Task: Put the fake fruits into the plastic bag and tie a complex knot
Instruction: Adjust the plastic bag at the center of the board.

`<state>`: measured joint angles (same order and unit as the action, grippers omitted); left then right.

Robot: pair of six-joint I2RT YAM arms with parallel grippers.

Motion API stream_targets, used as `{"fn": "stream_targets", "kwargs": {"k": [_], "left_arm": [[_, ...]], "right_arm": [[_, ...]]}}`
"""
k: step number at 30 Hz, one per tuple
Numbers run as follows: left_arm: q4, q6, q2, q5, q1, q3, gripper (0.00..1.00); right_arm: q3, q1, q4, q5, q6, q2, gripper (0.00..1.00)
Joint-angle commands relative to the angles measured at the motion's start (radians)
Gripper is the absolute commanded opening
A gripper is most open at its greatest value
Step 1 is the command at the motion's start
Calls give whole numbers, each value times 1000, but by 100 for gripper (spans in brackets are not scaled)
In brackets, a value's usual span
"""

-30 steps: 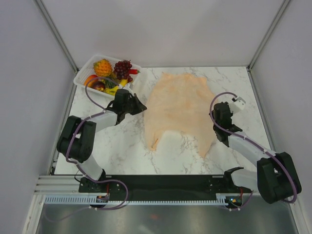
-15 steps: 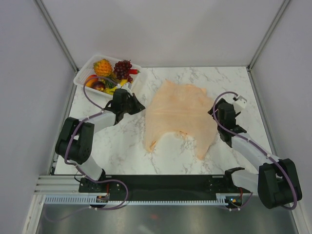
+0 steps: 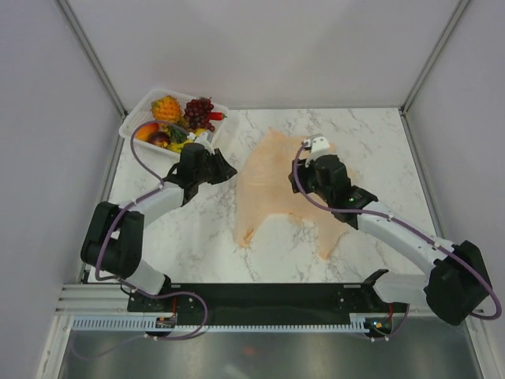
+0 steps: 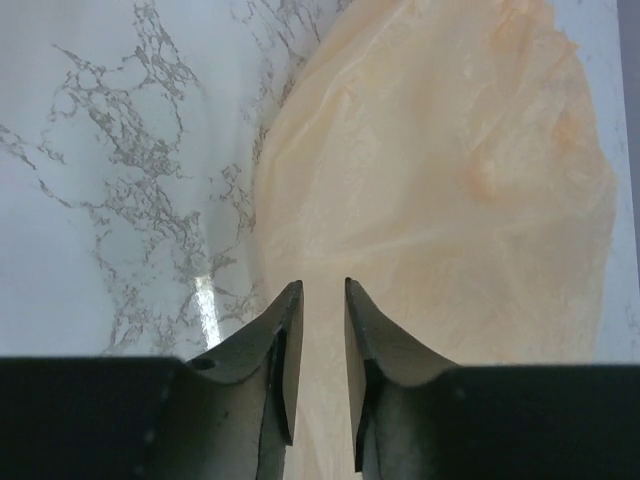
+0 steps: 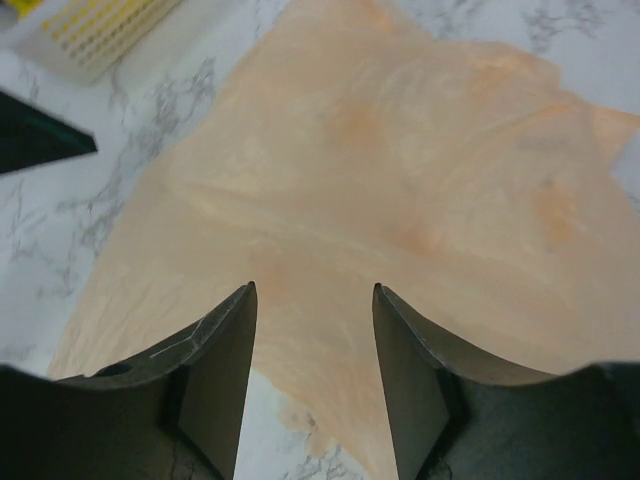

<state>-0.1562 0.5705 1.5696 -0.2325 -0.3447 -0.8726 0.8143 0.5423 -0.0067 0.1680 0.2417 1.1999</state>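
The plastic bag (image 3: 276, 178) lies flat and spread on the marble table, its two handle strips (image 3: 247, 231) pointing toward the arms; no knot is in view. The fake fruits (image 3: 180, 118) are piled in a white lattice basket (image 3: 131, 125) at the back left. My left gripper (image 3: 229, 169) hovers at the bag's left edge; its jaws (image 4: 322, 285) stand a narrow gap apart with nothing between them, the bag (image 4: 430, 180) ahead. My right gripper (image 3: 306, 183) hangs over the bag's middle, open (image 5: 313, 288) above the peach plastic (image 5: 380, 170), holding nothing.
The basket's corner (image 5: 90, 35) and a left fingertip (image 5: 40, 140) show at the left of the right wrist view. Grey walls enclose the table on three sides. Bare marble (image 3: 379, 142) lies right of the bag.
My right arm has swung left from beside the bag to over its middle, jaws opened. The left jaws have parted slightly. The bag's right edge lies slightly further right.
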Motion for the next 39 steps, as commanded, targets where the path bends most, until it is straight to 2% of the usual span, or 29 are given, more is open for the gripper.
{"fn": "stream_targets", "kwargs": {"k": [1,4,7,10,13,20,25,26,29,30,33,39], "left_arm": [[-9,-31,-91,53,-2,30,32],[-25,-21,-137,99,-4,69,53],[-36,-12,-187,110,-2,98,61],[-42,-6,-217,110,-2,112,62],[-45,-1,-221,110,-2,115,62],[-54,14,-192,65,-2,107,61],[-59,14,-201,62,-4,113,61],[-59,14,-203,64,-4,113,61],[-60,12,-207,68,-5,115,61],[-60,11,-209,74,-4,116,61],[-60,11,-214,78,-5,119,61],[-60,15,-223,82,-5,124,61]], "right_arm": [[55,117,-185,51,-156,67,59],[57,189,-229,76,-197,111,63],[46,237,-236,90,-234,154,66],[48,274,-251,149,-232,202,74],[48,295,-259,195,-257,249,77],[69,332,-277,297,-268,348,80],[138,344,-263,487,-252,444,77],[147,344,-254,505,-252,454,74],[172,344,-204,507,-266,478,54],[183,344,-182,510,-263,487,34],[198,344,-164,484,-252,494,0],[261,343,-159,444,-200,480,0]]}}
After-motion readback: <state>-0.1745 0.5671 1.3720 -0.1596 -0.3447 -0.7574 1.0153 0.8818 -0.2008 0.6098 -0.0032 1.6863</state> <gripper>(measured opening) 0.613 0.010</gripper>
